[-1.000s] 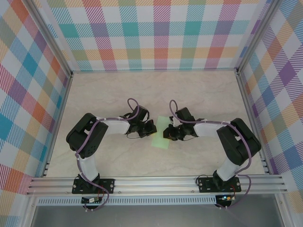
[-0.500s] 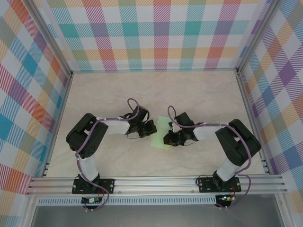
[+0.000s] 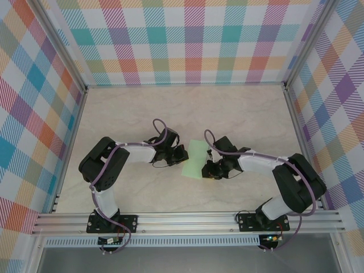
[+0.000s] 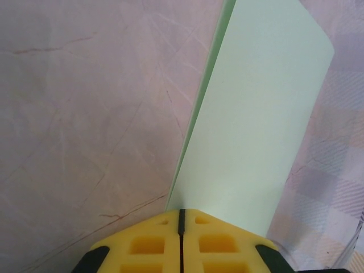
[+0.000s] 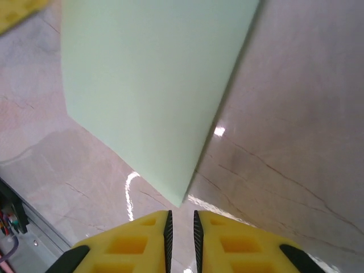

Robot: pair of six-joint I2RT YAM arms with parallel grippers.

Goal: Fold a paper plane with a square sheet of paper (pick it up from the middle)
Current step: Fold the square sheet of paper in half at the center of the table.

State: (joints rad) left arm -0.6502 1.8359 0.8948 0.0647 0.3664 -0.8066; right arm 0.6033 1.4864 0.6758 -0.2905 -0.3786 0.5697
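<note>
The square sheet of paper [image 3: 195, 159] is pale mint green and lies folded into a narrow rectangle on the marble table, between the two arms. My left gripper [image 3: 182, 154] is at its left long edge. In the left wrist view the yellow fingers of the left gripper [image 4: 181, 213] are pressed together on the edge of the paper [image 4: 256, 114], which runs away from them in two layers. My right gripper [image 3: 206, 169] is at the paper's near right corner. Its jaws [image 5: 181, 216] stand a narrow gap apart, and the corner of the paper [image 5: 153, 74] lies just ahead of them, not between them.
Plaid walls [image 3: 187, 40] close in the table on the left, back and right. An aluminium rail [image 3: 187, 219] with both arm bases runs along the near edge. Bare marble table [image 3: 187, 108] lies beyond the paper. A yellow finger of the left gripper [image 5: 17, 11] shows in the right wrist view's top left corner.
My right gripper has slid toward the near end of the paper, its jaws have parted and it has come off the sheet. More of the paper shows now. The left gripper has stayed put.
</note>
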